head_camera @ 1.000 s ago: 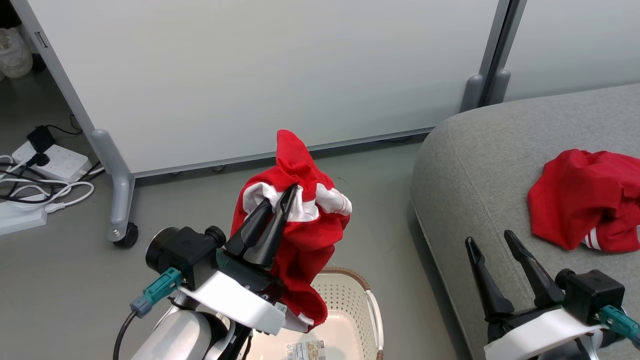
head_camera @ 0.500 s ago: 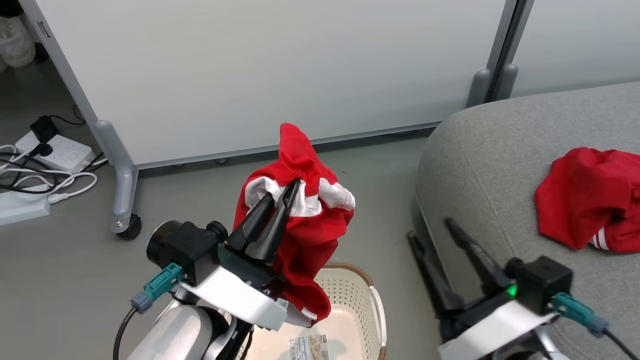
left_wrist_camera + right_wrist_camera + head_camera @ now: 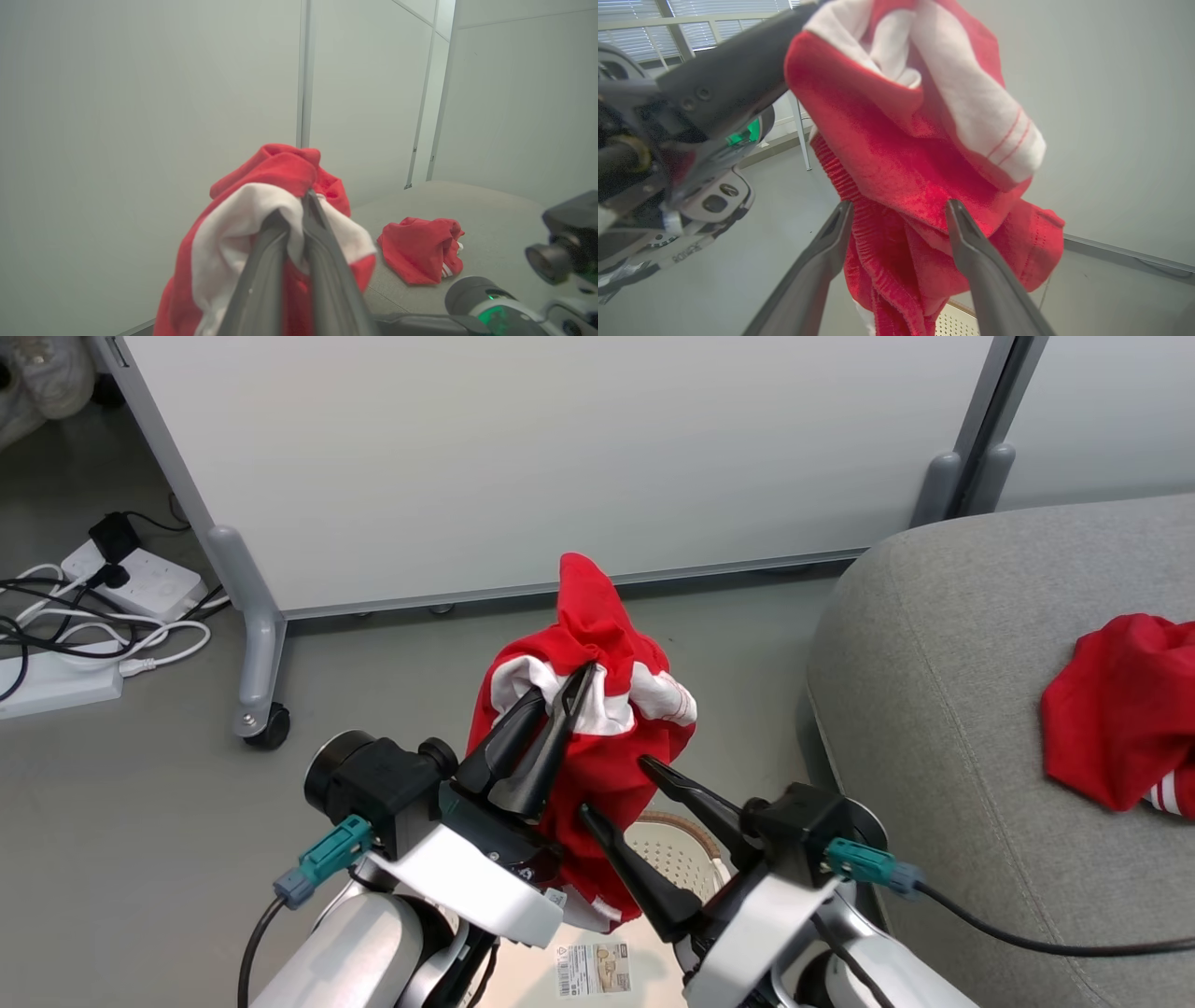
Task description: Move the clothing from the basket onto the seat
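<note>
My left gripper (image 3: 583, 677) is shut on a red and white garment (image 3: 597, 747), held up above the cream basket (image 3: 677, 845). The cloth hangs in folds below the fingertips; the same garment (image 3: 280, 186) (image 3: 924, 154) fills both wrist views. My right gripper (image 3: 611, 789) (image 3: 899, 205) is open, its two fingers straddling the lower red folds. A second red garment (image 3: 1125, 709) (image 3: 420, 247) lies crumpled on the grey seat (image 3: 943, 644) at the right. The basket floor with its barcode label (image 3: 593, 969) peeks out between my arms.
A pale grey wheeled partition panel (image 3: 523, 457) stands behind, its caster (image 3: 266, 728) on the floor at left. A power strip and tangled cables (image 3: 103, 607) lie at far left. Another panel's foot (image 3: 943, 485) stands beside the seat's corner.
My right arm swung left from over the seat to the hanging garment, staying open. The camera shifted, so the scene slid right. My left gripper still holds the garment up.
</note>
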{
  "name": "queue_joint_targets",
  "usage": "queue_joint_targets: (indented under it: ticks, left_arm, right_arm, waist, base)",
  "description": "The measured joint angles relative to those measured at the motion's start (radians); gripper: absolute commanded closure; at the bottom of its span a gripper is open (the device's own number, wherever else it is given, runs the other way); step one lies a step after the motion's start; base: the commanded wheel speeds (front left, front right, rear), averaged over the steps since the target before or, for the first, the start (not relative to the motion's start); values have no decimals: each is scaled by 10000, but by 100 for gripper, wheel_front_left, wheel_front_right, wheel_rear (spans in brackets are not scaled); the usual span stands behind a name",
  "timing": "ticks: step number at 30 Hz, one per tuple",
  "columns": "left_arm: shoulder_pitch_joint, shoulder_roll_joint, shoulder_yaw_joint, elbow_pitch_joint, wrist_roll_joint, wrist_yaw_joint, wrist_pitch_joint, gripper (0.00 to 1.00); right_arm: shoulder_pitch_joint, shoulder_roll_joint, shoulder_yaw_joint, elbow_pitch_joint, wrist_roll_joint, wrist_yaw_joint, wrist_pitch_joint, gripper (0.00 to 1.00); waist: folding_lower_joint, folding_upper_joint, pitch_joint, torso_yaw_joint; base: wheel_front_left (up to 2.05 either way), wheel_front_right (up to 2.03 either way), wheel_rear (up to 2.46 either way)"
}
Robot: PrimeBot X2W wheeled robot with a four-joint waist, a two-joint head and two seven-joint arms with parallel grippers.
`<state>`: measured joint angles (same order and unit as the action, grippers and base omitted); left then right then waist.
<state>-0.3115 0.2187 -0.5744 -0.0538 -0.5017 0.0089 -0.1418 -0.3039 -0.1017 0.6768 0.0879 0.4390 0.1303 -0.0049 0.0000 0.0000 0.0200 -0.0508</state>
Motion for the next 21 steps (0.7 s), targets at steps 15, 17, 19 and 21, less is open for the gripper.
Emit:
queue_joint_targets:
  ticks: [15,17,19,21]
  left_arm:
    - [-142,-54,-236,67,12,-77,4,100]
    - [-143,-48,-236,73,13,-58,-10,100]
    - [-143,-40,-232,117,12,13,25,78]
    - [-142,-40,-205,119,17,123,21,33]
  right_arm:
    - [-1900,405,1177,2652,255,2,-1120,100]
    - [-1997,410,1214,2752,380,2,-1266,100]
    - [-2006,414,1172,2807,491,2,-1413,100]
    - [-2006,401,1055,2813,573,2,-1551,100]
  waist:
    - [0,0,112,256]
    - [0,0,113,255]
    - [0,0,105,247]
    - [0,0,103,224]
  base:
    - [0,0,0]
    - [0,0,0]
    - [0,0,0]
    - [0,0,0]
